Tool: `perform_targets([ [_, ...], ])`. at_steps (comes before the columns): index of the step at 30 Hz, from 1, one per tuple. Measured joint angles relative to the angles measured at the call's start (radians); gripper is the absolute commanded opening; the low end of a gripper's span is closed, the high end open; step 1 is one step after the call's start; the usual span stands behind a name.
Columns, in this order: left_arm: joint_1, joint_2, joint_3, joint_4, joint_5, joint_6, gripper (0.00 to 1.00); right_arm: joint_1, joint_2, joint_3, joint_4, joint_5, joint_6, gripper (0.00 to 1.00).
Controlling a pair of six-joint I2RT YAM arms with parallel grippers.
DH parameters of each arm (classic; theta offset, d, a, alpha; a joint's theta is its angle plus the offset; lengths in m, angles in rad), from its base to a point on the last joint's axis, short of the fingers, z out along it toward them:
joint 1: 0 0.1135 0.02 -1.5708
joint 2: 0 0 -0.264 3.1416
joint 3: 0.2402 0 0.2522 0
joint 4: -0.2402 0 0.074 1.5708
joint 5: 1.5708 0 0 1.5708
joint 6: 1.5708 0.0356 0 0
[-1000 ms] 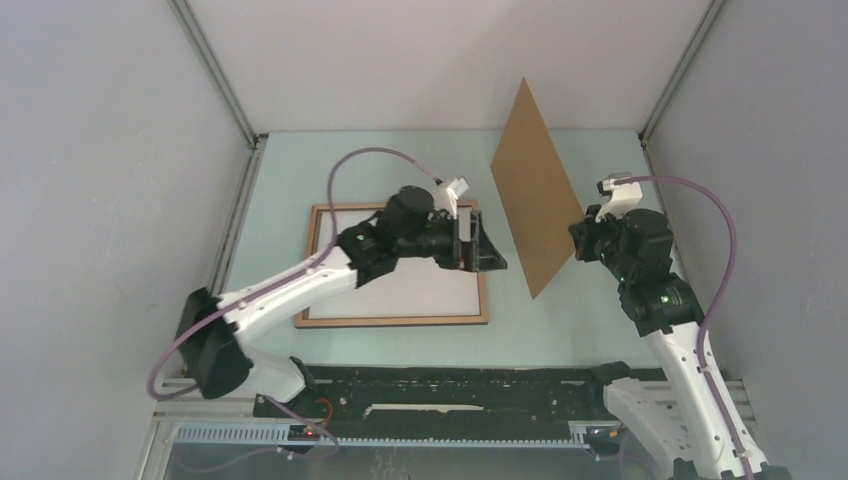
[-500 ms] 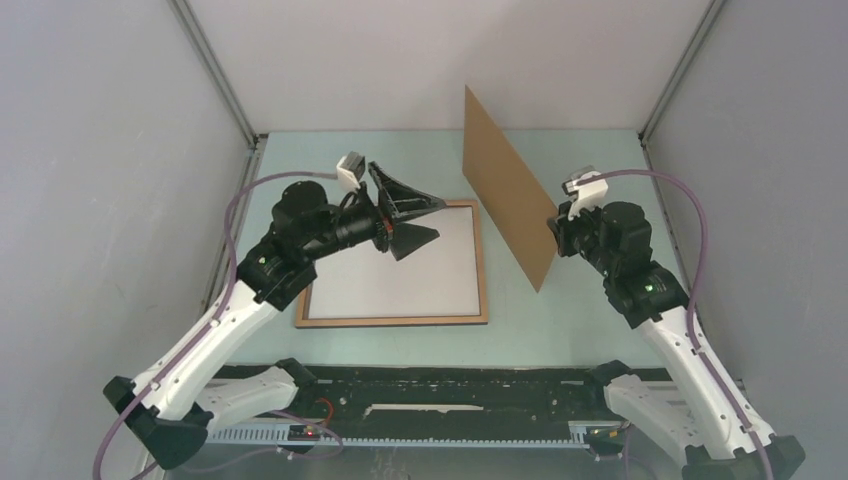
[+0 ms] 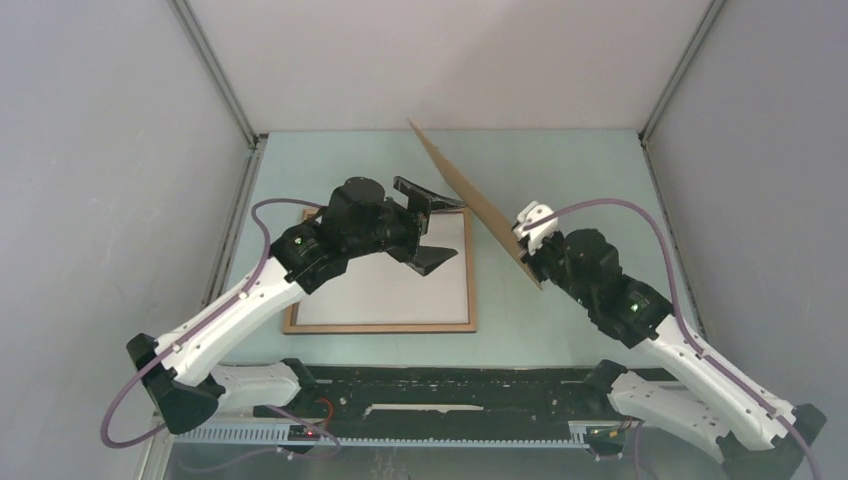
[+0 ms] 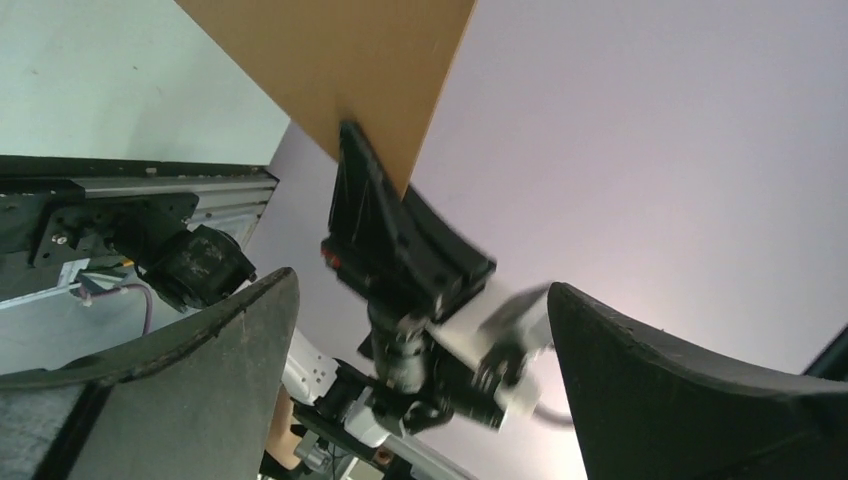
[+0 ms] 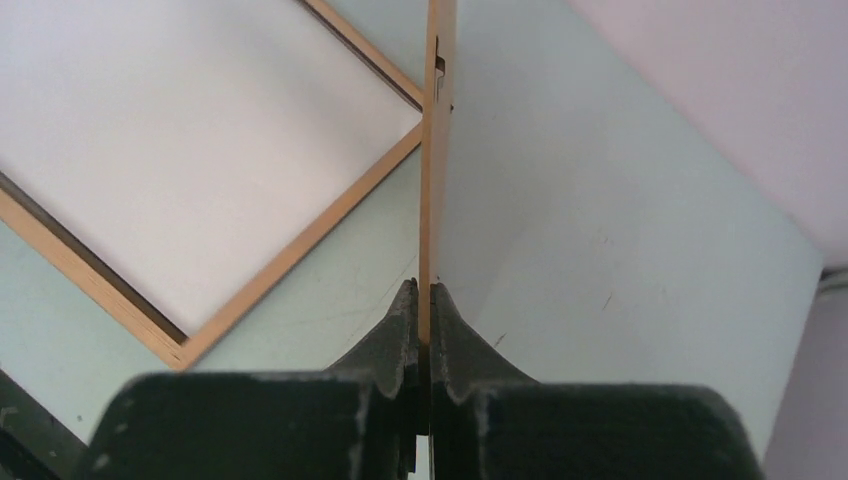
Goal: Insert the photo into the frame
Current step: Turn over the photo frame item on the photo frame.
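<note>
Photo (image 3: 385, 285), white back up, lies inside the thin wood-brown frame (image 3: 380, 327) on the pale green table (image 3: 580, 180); your right gripper (image 5: 424, 295) pinches the plain brown backing board (image 3: 485, 205) by its edge, tilted aloft; your left gripper (image 3: 450, 228) gapes beside it; a bump could twist the board loose.

No legible text, label, brand, number or sign is showing in any of the three views.
</note>
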Motion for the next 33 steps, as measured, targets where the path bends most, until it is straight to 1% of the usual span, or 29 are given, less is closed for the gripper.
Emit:
perform_targets([
  [1, -0.002, 0.013, 0.010, -0.016, -0.009, -0.005, 1.00, 0.050, -0.011, -0.011, -0.001, 0.035, -0.019, 0.00],
  [4, -0.002, 0.020, 0.014, -0.064, -0.036, -0.016, 0.94, 0.180, -0.019, -0.031, -0.001, 0.121, -0.068, 0.00],
  [8, 0.001, 0.022, 0.009, -0.076, -0.054, -0.030, 0.90, 0.302, -0.019, -0.058, 0.022, 0.208, -0.104, 0.00],
  [9, 0.006, 0.024, 0.005, -0.071, -0.054, -0.029, 0.87, 0.321, -0.019, -0.066, 0.031, 0.222, -0.108, 0.00],
  [12, 0.020, 0.047, -0.012, -0.055, -0.053, -0.024, 0.78, 0.359, -0.021, -0.095, 0.055, 0.266, -0.114, 0.00],
  [18, 0.040, 0.146, -0.038, -0.038, -0.043, -0.013, 0.66, 0.424, -0.024, -0.130, 0.093, 0.341, -0.130, 0.00],
  [21, 0.040, 0.181, -0.038, -0.040, -0.052, -0.002, 0.58, 0.449, -0.020, -0.138, 0.099, 0.371, -0.144, 0.00],
  [27, 0.040, 0.196, -0.038, -0.050, -0.083, 0.041, 0.45, 0.484, 0.002, -0.145, 0.113, 0.415, -0.156, 0.00],
  [30, 0.043, 0.198, -0.038, -0.052, -0.114, 0.084, 0.37, 0.497, 0.019, -0.148, 0.127, 0.433, -0.158, 0.00],
  [31, 0.045, 0.198, -0.038, -0.051, -0.120, 0.098, 0.34, 0.501, 0.026, -0.148, 0.130, 0.440, -0.159, 0.03],
  [32, 0.047, 0.198, -0.038, -0.050, -0.128, 0.119, 0.30, 0.505, 0.031, -0.148, 0.132, 0.444, -0.159, 0.12],
  [33, 0.049, 0.198, -0.038, -0.048, -0.139, 0.140, 0.27, 0.510, 0.036, -0.148, 0.135, 0.449, -0.159, 0.18],
])
